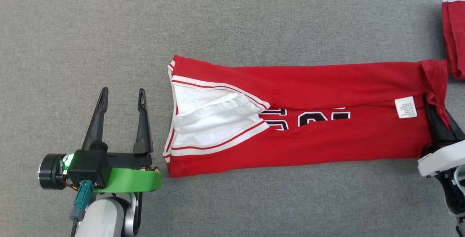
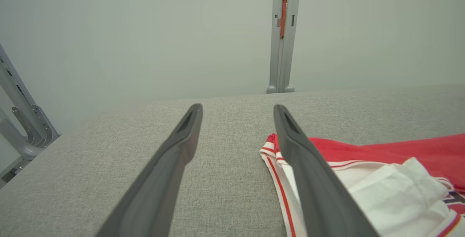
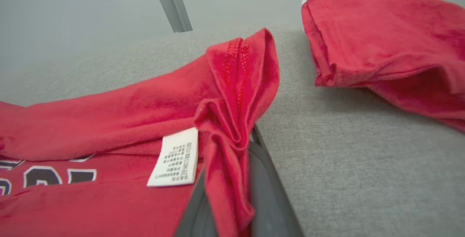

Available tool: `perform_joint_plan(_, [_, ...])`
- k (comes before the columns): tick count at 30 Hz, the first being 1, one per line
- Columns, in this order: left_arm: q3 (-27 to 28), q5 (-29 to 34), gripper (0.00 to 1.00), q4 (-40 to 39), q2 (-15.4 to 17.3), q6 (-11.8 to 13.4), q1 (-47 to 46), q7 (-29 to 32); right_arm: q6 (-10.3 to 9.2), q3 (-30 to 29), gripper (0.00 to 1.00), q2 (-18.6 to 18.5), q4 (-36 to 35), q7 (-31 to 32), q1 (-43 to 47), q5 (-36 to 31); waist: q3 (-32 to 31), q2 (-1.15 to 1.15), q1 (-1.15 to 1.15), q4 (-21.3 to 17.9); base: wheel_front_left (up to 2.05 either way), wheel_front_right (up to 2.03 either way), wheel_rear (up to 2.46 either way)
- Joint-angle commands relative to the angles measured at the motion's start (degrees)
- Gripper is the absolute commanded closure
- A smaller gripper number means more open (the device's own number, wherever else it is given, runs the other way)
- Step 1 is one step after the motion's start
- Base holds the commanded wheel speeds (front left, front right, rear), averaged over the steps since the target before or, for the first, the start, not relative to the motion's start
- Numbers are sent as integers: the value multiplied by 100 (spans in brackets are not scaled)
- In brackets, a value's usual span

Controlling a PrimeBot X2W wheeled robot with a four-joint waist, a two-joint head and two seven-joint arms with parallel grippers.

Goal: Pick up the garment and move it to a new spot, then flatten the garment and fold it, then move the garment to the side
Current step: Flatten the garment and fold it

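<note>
Lying flat along the middle of the grey cloth-covered table (image 1: pixel 232 19): one red garment (image 1: pixel 327 146), folded lengthwise, white-trimmed collar end toward the left gripper (image 1: pixel 122 93).

Head view. The left gripper has its fingers spread wide and holds nothing, just beside the collar end. The right gripper (image 1: pixel 437 124) is closed on the garment's bunched hem, next to a white label (image 1: pixel 405 107). A second red garment (image 1: pixel 454 33) lies apart from the first.

Left wrist view. The left gripper (image 2: pixel 238 109) is open and empty above the table (image 2: pixel 225 150). The garment (image 2: pixel 399 150) sits short of the table's far edge.

Right wrist view. The right gripper (image 3: pixel 236 164) pinches a fold of the garment (image 3: pixel 109 121) beside the label (image 3: pixel 175 159). The second red garment (image 3: pixel 381 37) lies well apart.
</note>
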Motion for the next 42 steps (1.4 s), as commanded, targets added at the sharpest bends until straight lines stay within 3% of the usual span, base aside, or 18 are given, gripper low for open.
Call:
perform_joint_plan(1, [32,40,0,11,-11,-27,65,-17,-14,-53,100,-52,-174,94,-44,57,-48,0,0,-41,0,0,0])
perform_joint_plan(7, [30,49,0,74,-56,-84,143,-17,-11,207,100,78,-1483,1098,-336,163,-175,0,0,-73,0,0,0])
perform_joint_plan(13, [-12,71,0,118,-101,-149,56,-17,-8,963,100,858,-2304,2072,-752,375,-198,0,0,30,0,0,0])
perform_joint_plan(20, [-124,116,0,125,-220,-243,-138,-17,-8,2023,100,1950,-1750,2172,-1337,480,26,0,0,374,0,0,0])
perform_joint_plan(24, [-199,120,0,181,-298,-311,-238,-17,-8,2449,100,2215,-1083,1857,-1602,566,166,0,0,602,0,0,0])
perform_joint_plan(31, [-268,141,0,244,-407,-354,-358,-17,-7,3051,100,2292,-139,1307,-1926,823,299,0,0,820,0,0,0])
perform_joint_plan(32, [-258,145,0,247,-420,-353,-364,-16,-7,3153,53,2296,-51,1219,-1976,853,307,0,0,823,0,0,0])
perform_joint_plan(33, [-247,139,0,250,-428,-352,-365,-16,-7,3230,13,2298,3,1146,-2012,902,312,0,0,822,0,0,0])
perform_joint_plan(34, [-228,144,0,254,-436,-350,-364,-16,-7,3331,0,2298,43,1046,-2080,957,319,0,0,813,0,0,0])
perform_joint_plan(42, [-101,205,0,237,-457,-358,-379,-16,-7,3711,0,2268,-126,191,-2451,1012,315,0,0,649,0,0,0])
